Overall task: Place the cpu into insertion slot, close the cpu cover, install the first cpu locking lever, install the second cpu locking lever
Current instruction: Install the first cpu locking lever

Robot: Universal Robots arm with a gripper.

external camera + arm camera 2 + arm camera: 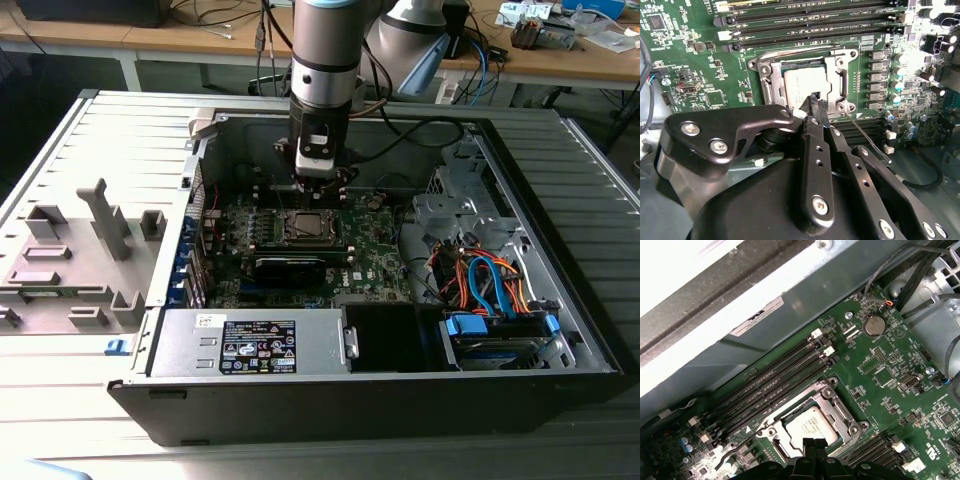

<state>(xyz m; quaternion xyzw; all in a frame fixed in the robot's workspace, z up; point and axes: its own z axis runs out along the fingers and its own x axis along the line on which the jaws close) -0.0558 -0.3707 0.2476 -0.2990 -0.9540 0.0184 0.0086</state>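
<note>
End effector (815, 100) low over the socket, fingers together, nothing between them; the tips hang at the near edge of the cpu cover (769, 82). In the exterior view it stands at the middle of the frame, above the green circuit board (375, 255) inside the open computer case (560, 330).

Step in hand, by my reading: seating a locking lever. One thin lever (865, 135) juts free from the socket corner, just beside the tips.

To do it well:
- push with the closed tips on the wire only, near its free end
- sweep it down and under its catch
- stay off the chip top and the small parts around the socket

Cover lies flat. The cpu (807, 82) sits in the insertion slot (852, 54), its grey top showing through the window, just past the tips and below them. Contact with the cover: cannot tell. Memory slots (805, 22) run beyond.
</note>
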